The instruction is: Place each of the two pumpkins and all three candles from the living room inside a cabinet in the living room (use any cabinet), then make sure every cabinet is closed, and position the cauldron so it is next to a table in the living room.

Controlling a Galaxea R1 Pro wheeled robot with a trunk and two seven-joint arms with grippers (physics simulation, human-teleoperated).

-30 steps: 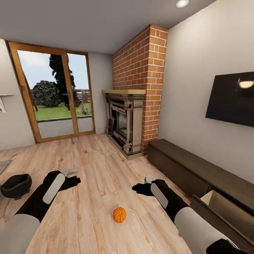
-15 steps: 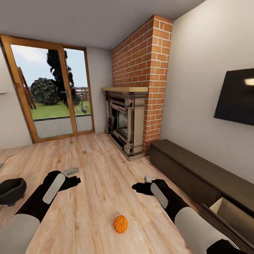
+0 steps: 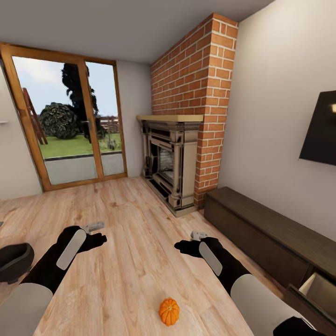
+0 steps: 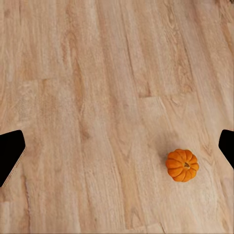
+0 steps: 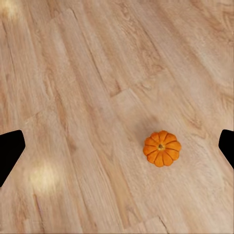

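Cauldron (image 3: 14, 261), open cabinet (image 3: 322, 291) drawer cropped.

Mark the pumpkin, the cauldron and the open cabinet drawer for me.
pumpkin (image 3: 169, 311): head view, on its ribbed orange side, on the floor between the arms.
cauldron (image 3: 14, 262): head view, on its black body at the picture's left edge.
cabinet drawer (image 3: 321, 288): head view, on the pale inside wall of the pulled-out drawer.

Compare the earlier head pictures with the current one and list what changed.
The camera has swung and advanced: the fireplace looms larger, while the TV, the open drawer of the cabinet and the cauldron slide toward the picture's edges. The pumpkin sits lower in view, unmoved on the floor. Both arms hold their pose; the left gripper and right gripper hold nothing.
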